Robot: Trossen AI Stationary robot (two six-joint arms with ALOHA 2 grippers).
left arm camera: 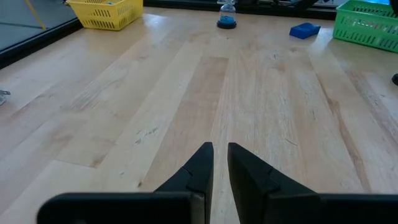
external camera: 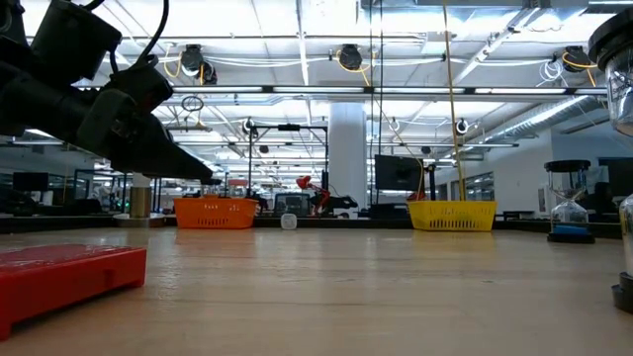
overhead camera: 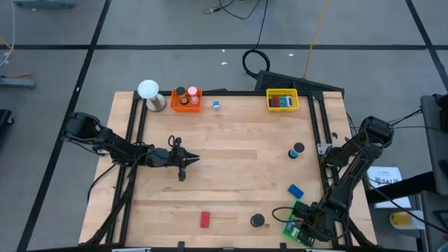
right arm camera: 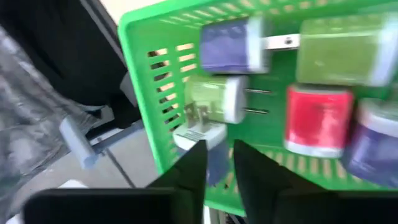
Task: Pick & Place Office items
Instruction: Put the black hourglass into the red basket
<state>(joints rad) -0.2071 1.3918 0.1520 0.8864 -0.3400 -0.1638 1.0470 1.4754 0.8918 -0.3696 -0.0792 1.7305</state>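
While the right gripper hangs over the green tray at five o'clock, loose items wait on the table.

Its fingers stand nearly together, grasping nothing I can make out, above the plug-like pieces in the tray, likely just after a drop. The left gripper, slightly open and empty, idles at nine o'clock. A red block, black-capped hourglass and blue block remain, probably next for sorting.

Two dark jointed arms, black cables, tapered black fingers.
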